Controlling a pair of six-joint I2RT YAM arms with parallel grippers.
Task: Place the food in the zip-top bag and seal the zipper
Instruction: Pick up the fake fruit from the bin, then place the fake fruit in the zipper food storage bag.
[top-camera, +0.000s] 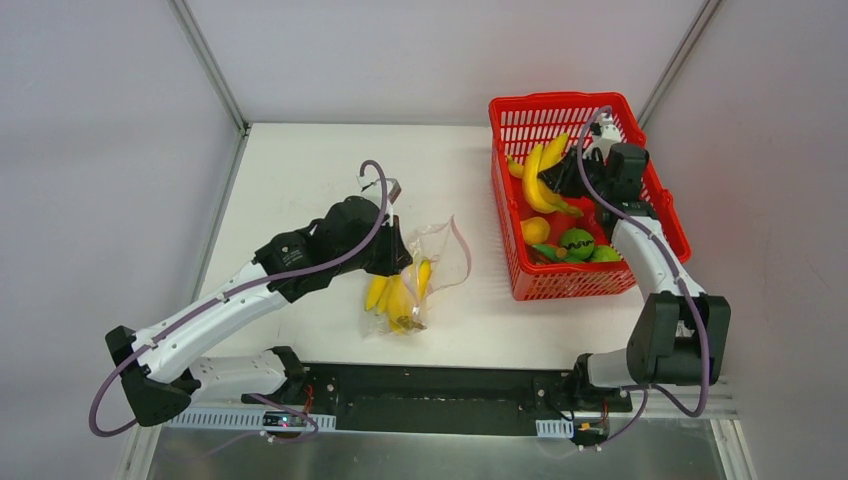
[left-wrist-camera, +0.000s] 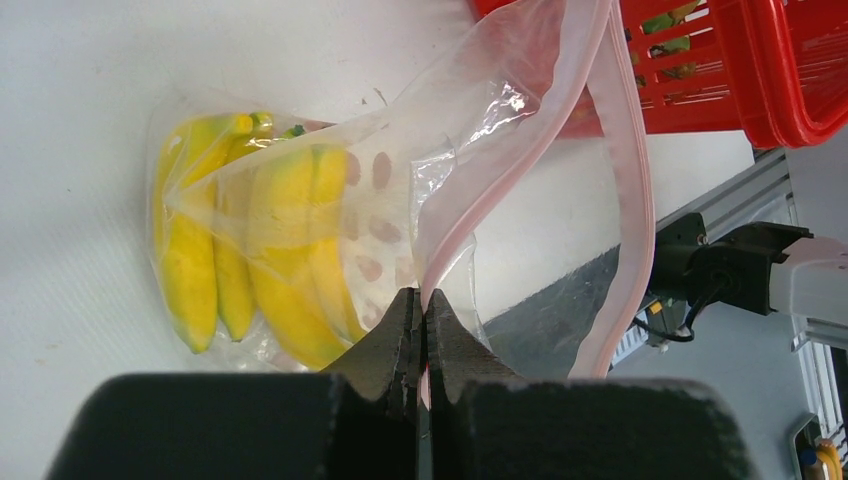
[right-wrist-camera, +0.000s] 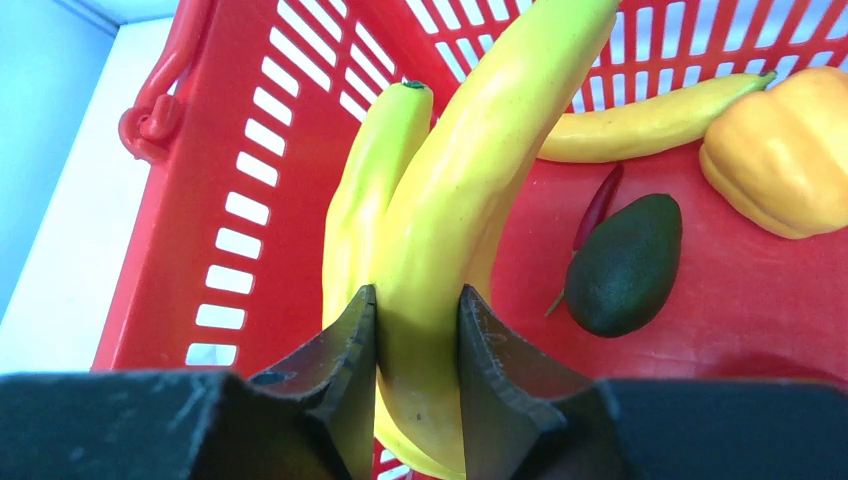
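Holding the bag: the left gripper (left-wrist-camera: 421, 305) is pinched fully closed on the pink-red rim of the zip-top bag (left-wrist-camera: 450, 140), lifting one lip so the mouth gapes toward the red basket (top-camera: 565, 285).
Bag position: it lies on the white table (top-camera: 300, 170), just left of the basket, with yellow bananas (left-wrist-camera: 270, 250) already inside.
Zipper: the zipper (left-wrist-camera: 632, 200) hangs in a loose open loop, unsealed.
Right gripper: the right gripper (right-wrist-camera: 415, 305) is over the basket, its jaws part-closed and pressing both sides of a banana pair (right-wrist-camera: 450, 190).
Left in the basket: an avocado (right-wrist-camera: 625, 262), a yellow pepper (right-wrist-camera: 780, 150), a red chilli (right-wrist-camera: 598, 205), a slim banana (right-wrist-camera: 650, 125) and green round pieces (top-camera: 577, 243).
Step in hand: most likely lifting the banana pair out to carry it to the bag.
Doing it well: rise straight up until the tips clear the basket wall, then feed the pair in one end first under the raised lip. The left arm should hold that lip high and steady. Let go only once most of the fruit is past the zipper.
Risk: the smooth curved fruit may swivel in the pinch, or catch the slack lip and fold the mouth shut.
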